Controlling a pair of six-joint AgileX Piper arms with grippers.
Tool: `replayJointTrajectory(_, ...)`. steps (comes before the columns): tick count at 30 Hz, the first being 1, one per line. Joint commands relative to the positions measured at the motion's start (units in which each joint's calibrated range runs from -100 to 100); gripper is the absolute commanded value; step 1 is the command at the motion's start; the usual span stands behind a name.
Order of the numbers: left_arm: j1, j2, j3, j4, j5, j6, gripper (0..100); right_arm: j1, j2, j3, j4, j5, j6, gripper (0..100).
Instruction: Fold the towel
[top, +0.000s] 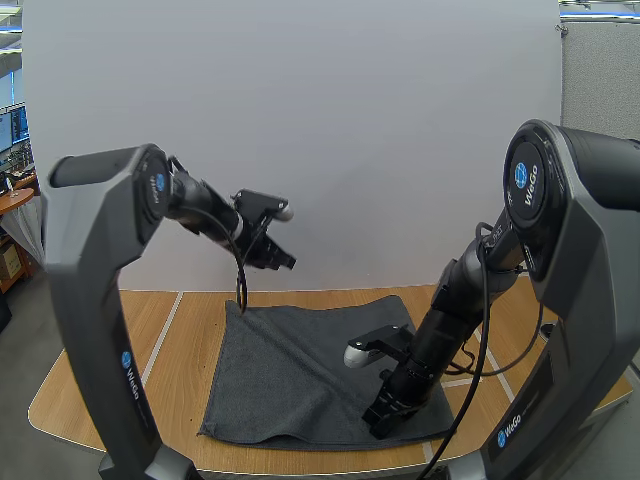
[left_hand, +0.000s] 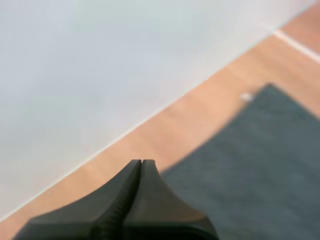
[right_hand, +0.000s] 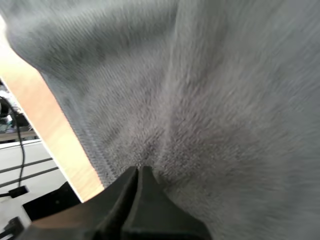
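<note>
A dark grey towel (top: 300, 365) lies spread flat on the wooden table (top: 175, 345). My left gripper (top: 284, 262) hangs in the air above the towel's far left corner, its fingers lying together as one dark wedge (left_hand: 141, 162) with nothing in them; the towel's corner (left_hand: 250, 175) is below and beyond it. My right gripper (top: 376, 420) is down at the towel's near right part, close to the front edge. In the right wrist view its tips (right_hand: 139, 168) are shut on the towel (right_hand: 210, 100), and creases in the cloth run together at them.
A white wall stands behind the table (left_hand: 200, 115). Bare wood strips border the towel on the left, far side and right. The table's front edge (right_hand: 55, 135) runs just beside the right gripper.
</note>
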Motion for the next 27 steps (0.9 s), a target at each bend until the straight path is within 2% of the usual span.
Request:
replayJointTrajectory(1, -0.17, -7.76, -0.13, 1.69, 26.91, -4.43, 0, 0.02, -11.38, -5.68, -2.11, 9.51, 0.37, 0)
replayJointTrajectory(7, -0.17, -11.64, 6.22, 6.21, 28.35, -5.61, 0, 0.02, -18.42, -11.93, 1.34, 10.72, 2.05, 0)
replayJointTrajectory(11, -0.17, -15.08, 15.36, 7.94, 28.48, -4.14, 0, 0.02, -17.48, -15.73, 3.67, 4.62, 2.05, 0)
replayJointTrajectory(15, -0.17, -16.49, 22.02, 7.94, 28.17, -2.5, 0, 0.02, -12.53, -18.44, 6.6, -1.62, 1.69, 0)
replayJointTrajectory(21, -0.17, -16.47, 29.85, 8.04, 26.4, -0.23, 0, 0.02, 0.3, -23.1, 11.86, -9.74, -2.48, 0)
replayJointTrajectory(27, -0.17, -16.47, 34.91, 10.59, 20.56, -0.02, 0, 0.02, 11.69, -29.06, 15.41, -11.98, -4.68, 0)
